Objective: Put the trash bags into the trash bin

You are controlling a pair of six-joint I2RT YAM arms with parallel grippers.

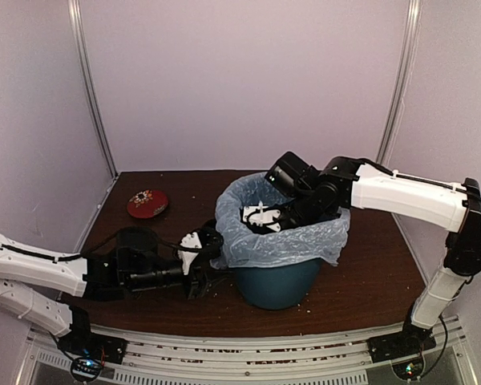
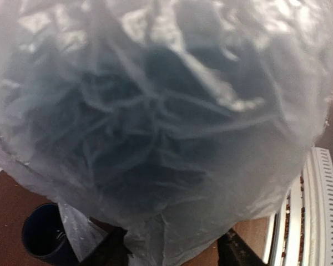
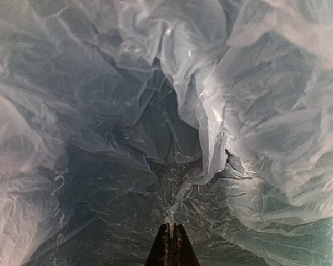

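The trash bin (image 1: 276,285), a round teal bucket, stands mid-table. The trash bag (image 1: 282,237), thin pale blue-grey plastic, lines it and drapes over the rim. My right gripper (image 1: 260,216) reaches down into the bin's mouth. In the right wrist view it (image 3: 171,228) is shut, with a thin fold of the bag (image 3: 211,127) pinched at its tips. My left gripper (image 1: 202,261) is low at the bin's left side. In the left wrist view it (image 2: 172,250) is open, jaws wide apart, with the bag's hanging edge (image 2: 166,111) between them.
A red patterned dish (image 1: 147,203) lies at the back left of the brown table (image 1: 369,265). A small dark blue mug (image 2: 41,238) stands just left of my left gripper. A white slotted rail (image 2: 313,210) runs along the table's near edge.
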